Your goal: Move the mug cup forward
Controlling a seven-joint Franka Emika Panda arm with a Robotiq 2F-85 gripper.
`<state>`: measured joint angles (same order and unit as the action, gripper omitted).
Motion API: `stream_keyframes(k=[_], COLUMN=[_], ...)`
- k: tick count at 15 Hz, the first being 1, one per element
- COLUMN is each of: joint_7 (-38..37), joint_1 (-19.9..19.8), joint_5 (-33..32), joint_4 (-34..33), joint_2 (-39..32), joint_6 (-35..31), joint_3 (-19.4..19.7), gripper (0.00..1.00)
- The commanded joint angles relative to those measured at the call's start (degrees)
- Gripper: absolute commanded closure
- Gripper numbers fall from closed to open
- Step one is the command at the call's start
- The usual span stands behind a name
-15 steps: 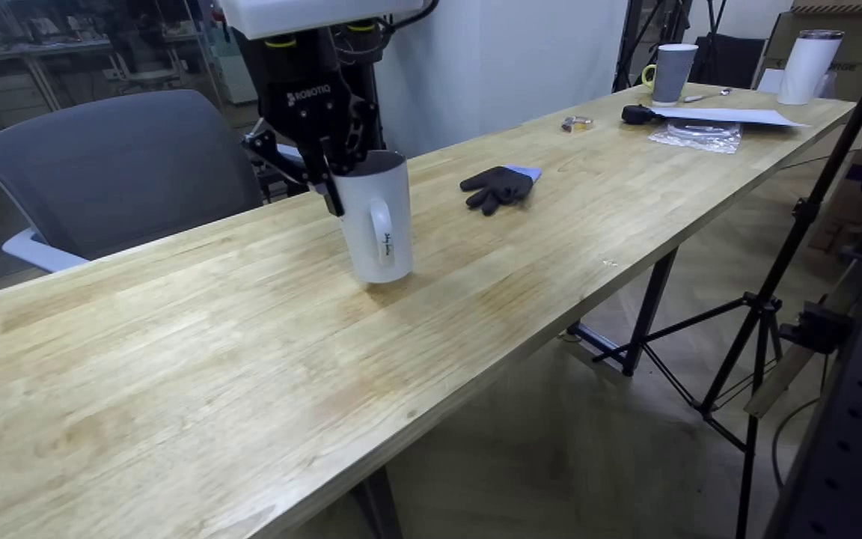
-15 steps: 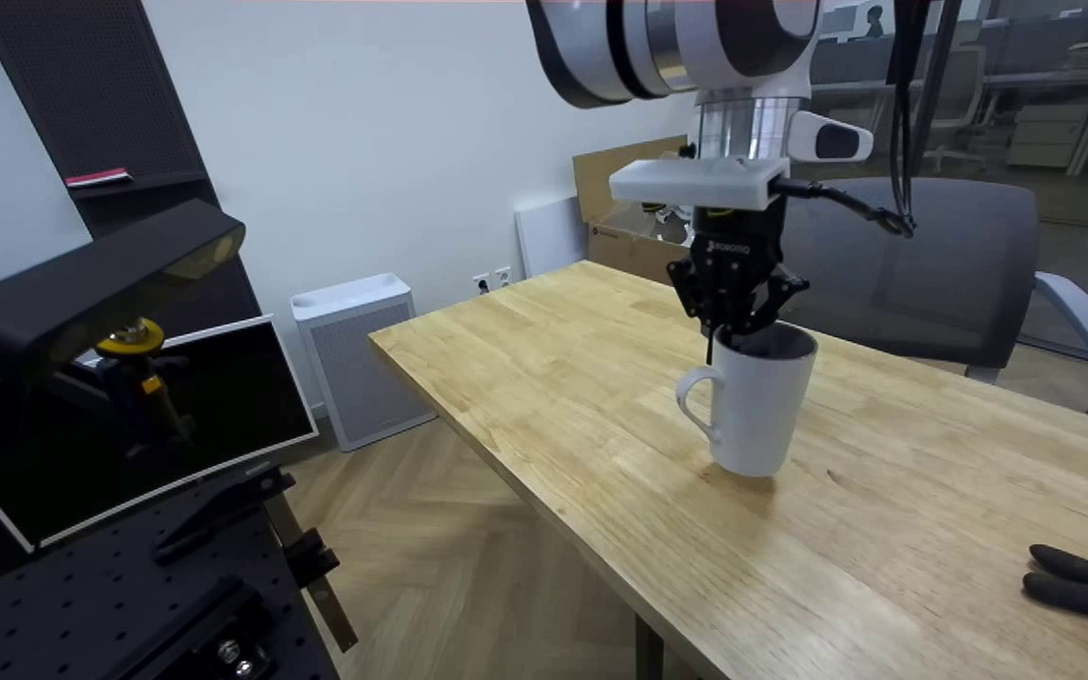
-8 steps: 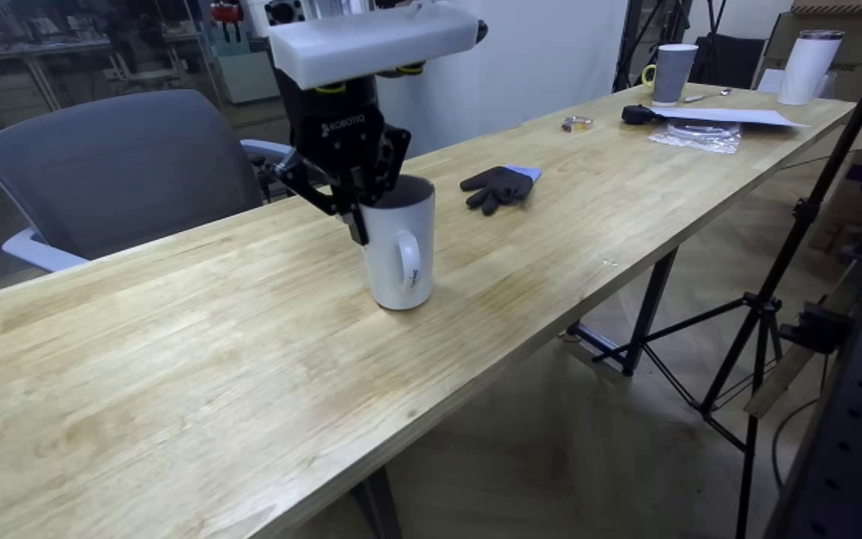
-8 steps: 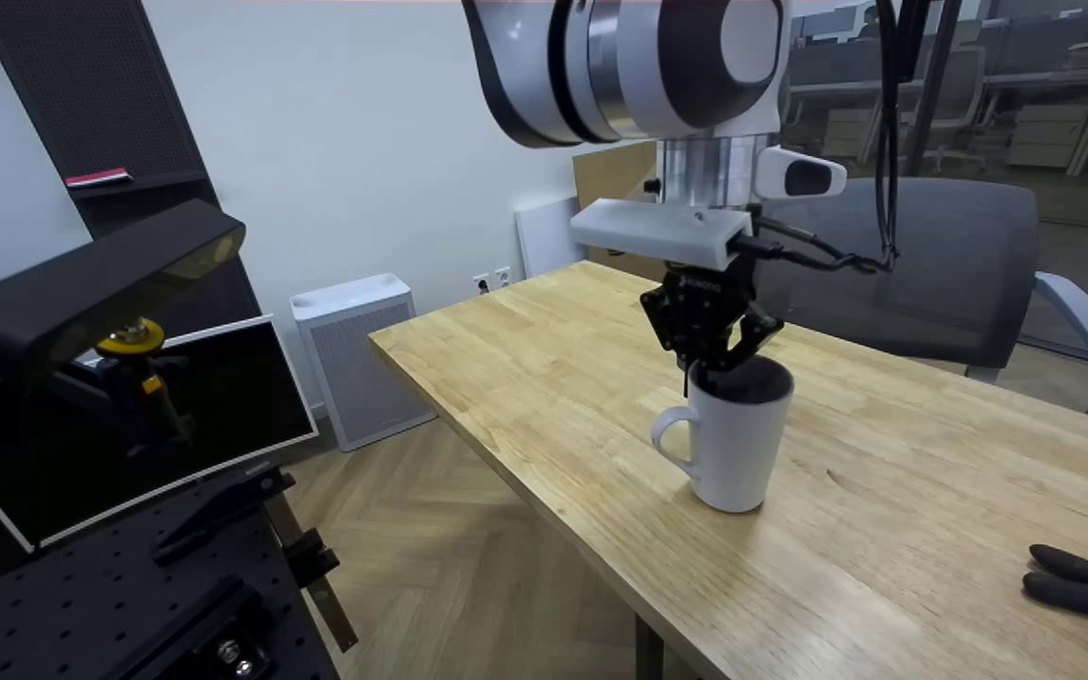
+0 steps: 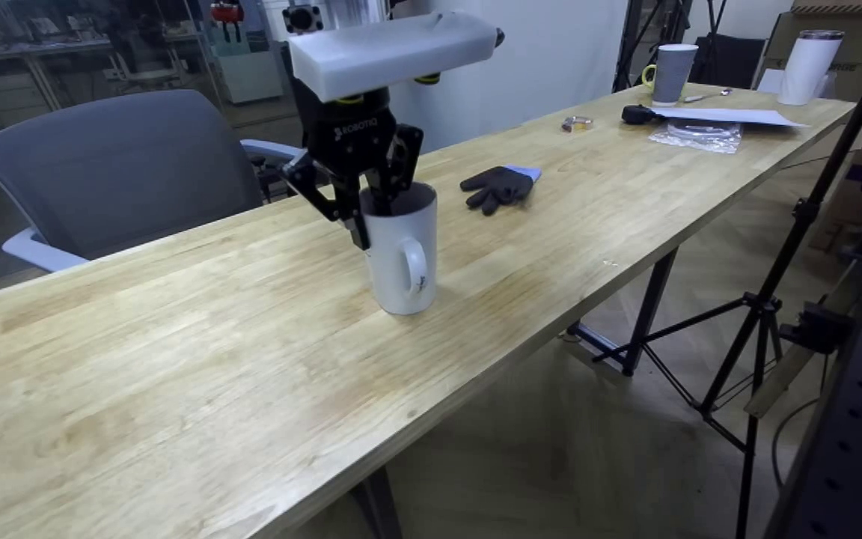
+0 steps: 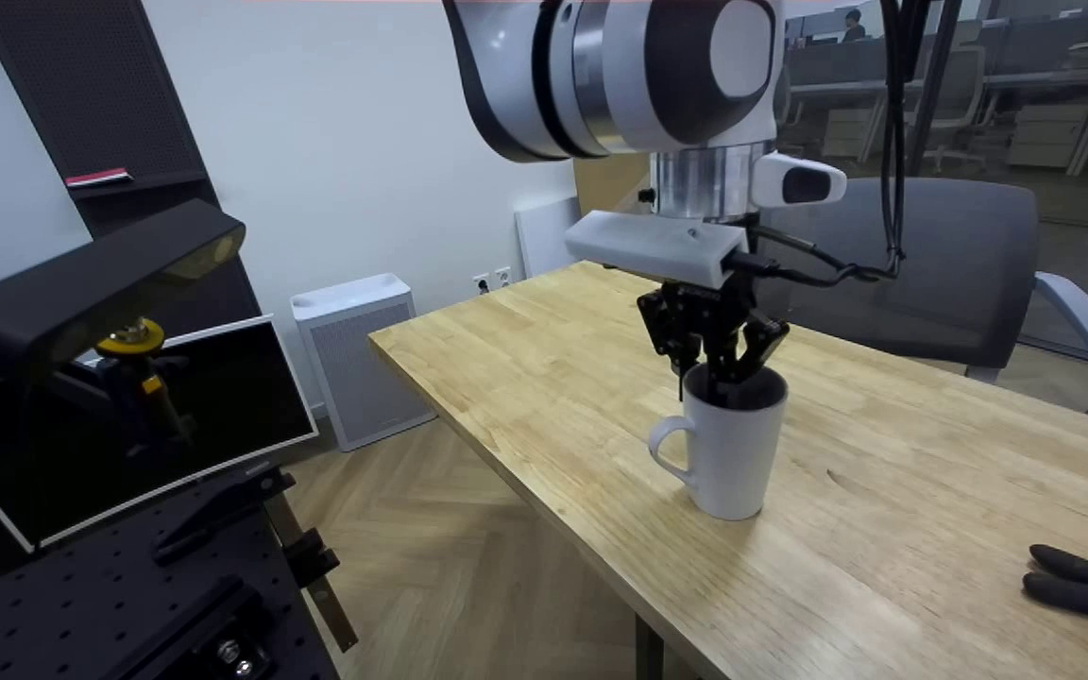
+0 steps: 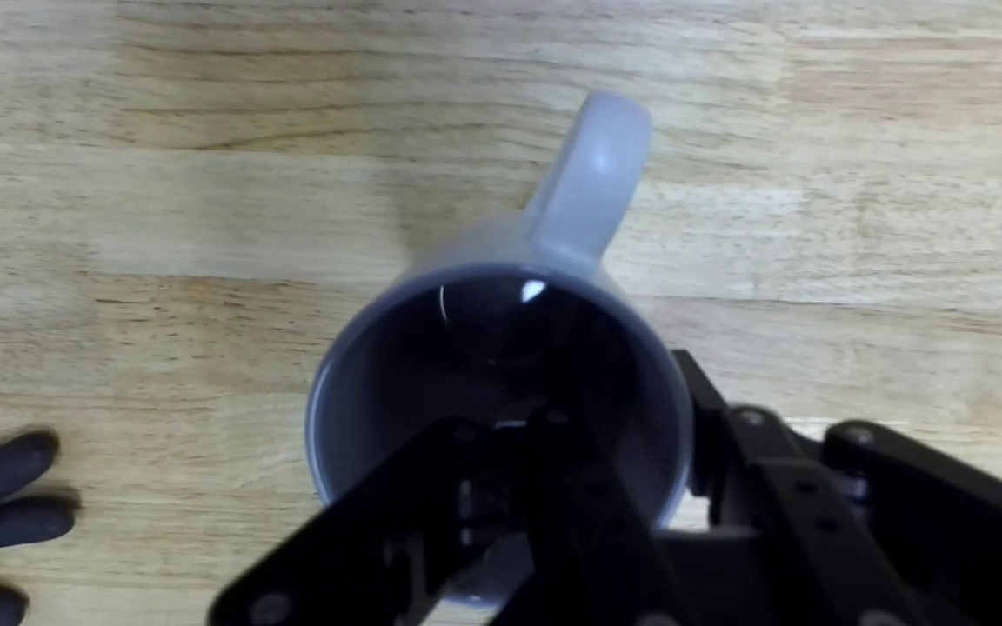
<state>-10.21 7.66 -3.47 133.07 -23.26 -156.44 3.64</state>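
Observation:
The white mug [image 5: 390, 262] stands upright on the wooden table [image 5: 251, 374]. It also shows in an exterior view [image 6: 738, 458], its handle pointing toward the table edge nearest the black pegboard bench. My gripper [image 5: 372, 224] is over the mug's rim, one finger inside the mug and the other outside against the wall. In the wrist view the gripper [image 7: 643, 417] has its fingers apart with the rim between them, and a gap shows between the inner finger and the wall. The mug [image 7: 597, 174] has a dark inside. The inner fingertip is hard to see there.
A black glove [image 5: 502, 187] lies on the table beyond the mug. Farther off stand a grey cup [image 5: 674, 75] with a yellow handle and a white tumbler [image 5: 809, 67], near paper [image 5: 730, 114] and a plastic bag [image 5: 700, 137]. A chair [image 5: 124, 172] stands at the table's long edge.
The mug has come down and away from the chair side, onto the table. In the last half second the gripper's fingers have spread apart around the rim.

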Motion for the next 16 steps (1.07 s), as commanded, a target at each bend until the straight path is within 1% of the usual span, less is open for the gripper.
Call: stream_keyframes(k=[1,2,3,4,6,7,13,14,15,16], joint_7=[-5.20,-6.91,-8.13,-9.35,-11.54,-12.48,-15.01,-14.74,-12.33,-12.52], joint_1=[2.72,3.73,4.28,4.82,5.81,6.25,6.53,6.27,5.29,4.78], joint_5=[-4.28,-6.03,-7.26,-8.39,-10.39,-11.28,-14.28,-14.45,-12.89,-13.27], joint_4=[-0.65,-1.44,-2.16,-2.90,-4.73,-5.81,-11.35,-11.89,-12.52,-11.28], joint_2=[1.48,1.44,1.55,1.69,2.00,2.24,3.17,3.30,3.36,2.70], joint_6=[2.58,3.47,4.34,5.03,7.13,8.23,13.77,14.35,15.93,13.26], joint_3=[3.49,4.80,5.52,6.15,6.93,7.01,5.37,4.98,3.75,3.69], gripper=[0.39,0.31,0.25,0.17,0.05,0.01,0.00,0.00,0.00,0.00])
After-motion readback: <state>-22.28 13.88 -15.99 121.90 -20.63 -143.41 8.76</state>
